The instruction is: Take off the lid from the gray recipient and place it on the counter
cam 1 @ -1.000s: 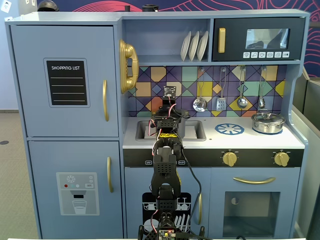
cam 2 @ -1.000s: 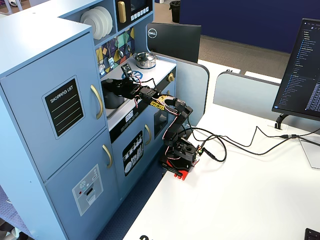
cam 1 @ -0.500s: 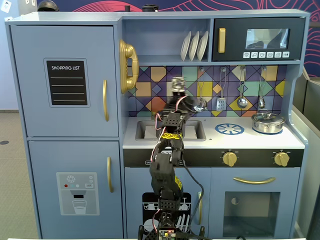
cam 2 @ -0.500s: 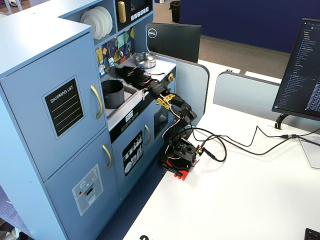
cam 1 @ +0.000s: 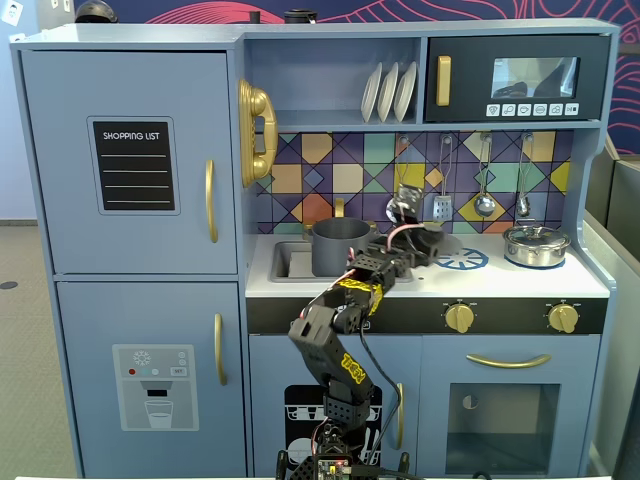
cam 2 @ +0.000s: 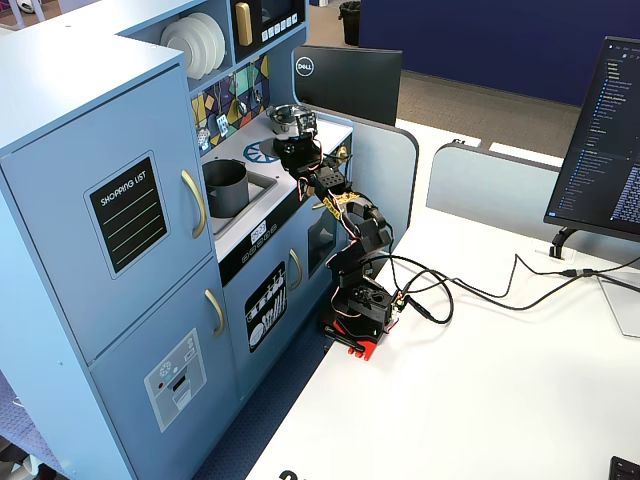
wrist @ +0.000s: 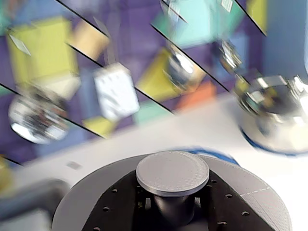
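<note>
Matte dark gray, the round flat lid [wrist: 250,192] with its small central knob is sitting in the tool [wrist: 173,204], which is closing on the knob's stem in the wrist view, just above the pale light-gray worktop [cam 1: 500,280]. The tall dark gray cylindrical pot [cam 1: 340,247] is standing open in the sink recess, left of the tool [cam 1: 425,243] in a fixed view. The shiny silver lidded pot [cam 1: 536,245] is sitting well to the right.

dark gray lid [wrist: 172,174], silver pot [cam 1: 536,244], multicolored geometric backsplash [cam 1: 330,170]
</note>
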Tool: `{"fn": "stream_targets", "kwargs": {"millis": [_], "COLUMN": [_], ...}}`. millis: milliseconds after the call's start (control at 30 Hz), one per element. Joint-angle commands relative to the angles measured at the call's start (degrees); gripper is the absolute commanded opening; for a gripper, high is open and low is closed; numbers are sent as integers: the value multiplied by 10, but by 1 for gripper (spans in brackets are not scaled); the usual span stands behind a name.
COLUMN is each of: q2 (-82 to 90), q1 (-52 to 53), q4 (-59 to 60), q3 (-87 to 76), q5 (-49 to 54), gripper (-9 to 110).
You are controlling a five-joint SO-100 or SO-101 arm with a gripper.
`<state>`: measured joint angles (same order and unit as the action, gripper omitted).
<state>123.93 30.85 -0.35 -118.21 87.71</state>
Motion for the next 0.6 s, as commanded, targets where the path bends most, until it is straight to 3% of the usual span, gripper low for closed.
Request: {"fn": "stream_targets", "kwargs": {"millis": [0,567], "q2": [-41,-185], "q1": [13,21], "q4": [-71,-187], "q3": [-4,-10], "q5": [-3,14], "gripper": [0,0]}}
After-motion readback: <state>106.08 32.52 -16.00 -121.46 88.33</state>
